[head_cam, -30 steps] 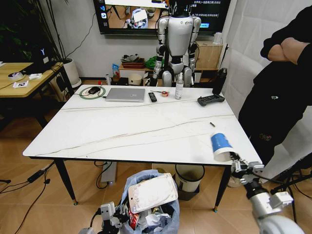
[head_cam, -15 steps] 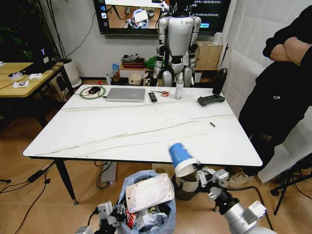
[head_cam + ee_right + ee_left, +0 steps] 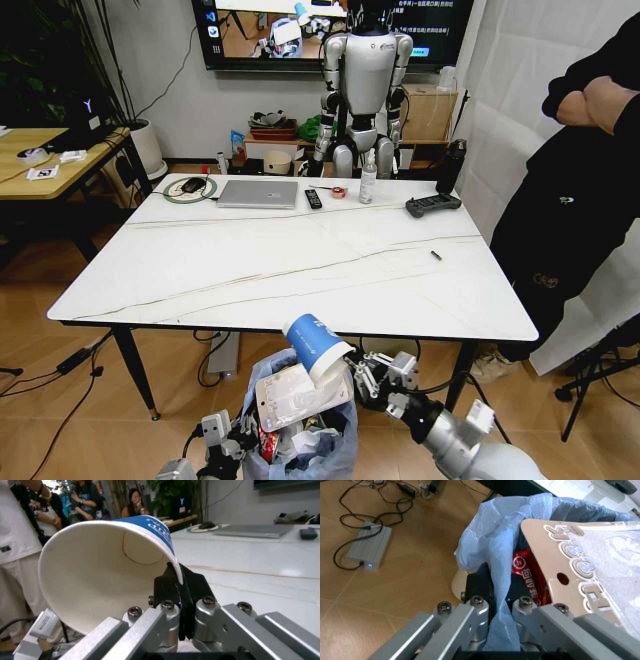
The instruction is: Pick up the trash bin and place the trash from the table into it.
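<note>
The trash bin (image 3: 345, 440), lined with a light-blue bag, hangs low in front of the table (image 3: 300, 260). My left gripper (image 3: 238, 440) is shut on its bag rim; the left wrist view has those fingers (image 3: 479, 592) pinching the blue plastic (image 3: 490, 547). A clear plastic pack (image 3: 298, 397) and red wrapper (image 3: 527, 578) stick out of the bin. My right gripper (image 3: 348, 368) is shut on the rim of a blue-white paper cup (image 3: 318, 346), tilted just above the bin's mouth. In the right wrist view the cup (image 3: 105, 577) opens toward the camera.
A laptop (image 3: 258, 193), remote (image 3: 313, 198), bottle (image 3: 367, 184), black controller (image 3: 432, 205) and a small dark item (image 3: 436, 255) lie on the table. A person (image 3: 575, 200) stands at the right. A wooden desk (image 3: 50, 150) is at the left.
My right gripper has carried the cup leftward, from the table's front right corner to above the bin. The left gripper keeps its hold on the bin.
</note>
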Robot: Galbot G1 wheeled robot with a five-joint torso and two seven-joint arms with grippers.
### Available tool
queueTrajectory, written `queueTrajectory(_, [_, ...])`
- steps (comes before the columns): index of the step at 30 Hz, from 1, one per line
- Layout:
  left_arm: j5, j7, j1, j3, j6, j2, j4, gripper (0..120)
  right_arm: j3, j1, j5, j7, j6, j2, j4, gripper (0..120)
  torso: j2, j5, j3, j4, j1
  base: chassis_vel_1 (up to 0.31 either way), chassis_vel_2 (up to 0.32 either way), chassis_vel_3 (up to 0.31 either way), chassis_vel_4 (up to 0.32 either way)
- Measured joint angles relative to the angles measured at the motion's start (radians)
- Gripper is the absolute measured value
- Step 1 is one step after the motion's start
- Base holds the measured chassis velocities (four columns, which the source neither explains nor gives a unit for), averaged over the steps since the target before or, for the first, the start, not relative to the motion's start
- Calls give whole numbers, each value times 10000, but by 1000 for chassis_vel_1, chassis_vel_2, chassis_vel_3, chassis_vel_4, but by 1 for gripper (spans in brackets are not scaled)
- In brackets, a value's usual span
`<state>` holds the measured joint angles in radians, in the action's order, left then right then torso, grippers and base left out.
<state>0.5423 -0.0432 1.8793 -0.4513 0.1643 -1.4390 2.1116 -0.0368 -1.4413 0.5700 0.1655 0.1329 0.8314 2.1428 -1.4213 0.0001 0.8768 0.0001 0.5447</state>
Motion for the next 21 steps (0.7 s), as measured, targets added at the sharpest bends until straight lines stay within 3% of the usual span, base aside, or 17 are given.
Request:
queueTrajectory(10, [-158,-14,17,31,24,-85,17,0,704,320,-63,-278,-349,-407,-363,0,0,0,0,-2,0,0,0,0,0])
queueTrajectory(14, [-216,-21,32,23,24,-82,45,0,775,114,206,-1019,-1448,-570,388,0,-1,-2,0,-3,0,0,0,0,0])
queueTrajectory(21, [-225,-32,54,-7,26,-85,91,0,1360,62,-21,-2075,-2259,-649,738,0,-1,-1,0,-3,0,0,0,0,0])
